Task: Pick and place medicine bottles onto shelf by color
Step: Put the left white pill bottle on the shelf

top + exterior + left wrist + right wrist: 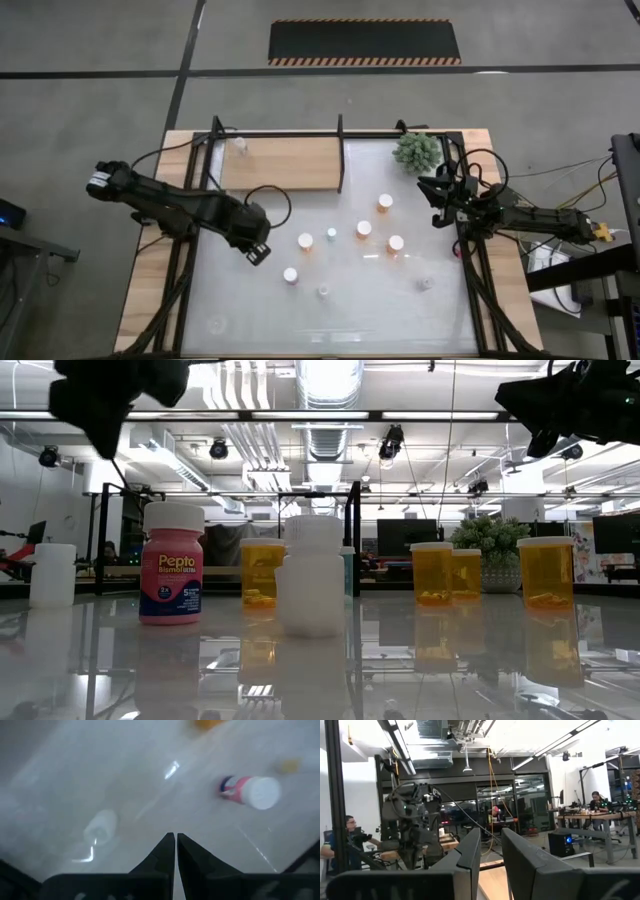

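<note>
The left gripper point(258, 250) is hanging over the table point(400, 310) with its jaws pressed shut and nothing in them, near the pink bottle point(290, 275) and well apart from the shelf point(285, 163). The right gripper point(436, 200) is waiting just beside the plant point(417, 151), with its jaws a little apart and holding nothing. The orange bottles point(364, 229) are standing in the middle of the table, between the two grippers, and one white bottle point(240, 145) is sitting on the shelf.
</note>
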{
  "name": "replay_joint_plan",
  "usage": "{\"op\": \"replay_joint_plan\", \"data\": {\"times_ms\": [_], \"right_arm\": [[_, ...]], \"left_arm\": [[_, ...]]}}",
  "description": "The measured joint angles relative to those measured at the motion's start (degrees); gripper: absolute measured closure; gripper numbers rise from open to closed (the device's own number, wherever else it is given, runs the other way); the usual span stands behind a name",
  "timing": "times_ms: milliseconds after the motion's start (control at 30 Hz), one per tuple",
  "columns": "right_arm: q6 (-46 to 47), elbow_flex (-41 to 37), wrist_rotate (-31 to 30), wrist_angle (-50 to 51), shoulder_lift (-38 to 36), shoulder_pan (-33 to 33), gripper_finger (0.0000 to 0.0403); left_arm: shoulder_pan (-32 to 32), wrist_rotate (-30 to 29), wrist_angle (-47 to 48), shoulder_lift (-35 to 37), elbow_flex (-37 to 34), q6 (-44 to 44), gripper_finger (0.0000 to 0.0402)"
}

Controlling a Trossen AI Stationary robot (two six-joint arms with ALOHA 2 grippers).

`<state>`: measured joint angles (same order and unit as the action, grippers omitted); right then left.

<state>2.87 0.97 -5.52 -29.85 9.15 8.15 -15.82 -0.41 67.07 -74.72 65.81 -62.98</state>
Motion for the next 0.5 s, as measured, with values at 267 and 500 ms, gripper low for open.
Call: {"op": "replay_joint_plan", "data": {"times_ms": [267, 500], "right_arm": [[-0.48, 0.00, 0.02, 0.02, 0.00, 0.01, 0.0335], [-0.44, 0.00, 0.02, 0.04, 0.00, -0.01, 0.0335]], "left_arm": [[-0.04, -1.28, -0.41, 2.28, -8.64, -4.40, 0.0332], [-0.02, -1.45, -0.64, 2.31, -15.00, -8.55, 0.0214]]}}
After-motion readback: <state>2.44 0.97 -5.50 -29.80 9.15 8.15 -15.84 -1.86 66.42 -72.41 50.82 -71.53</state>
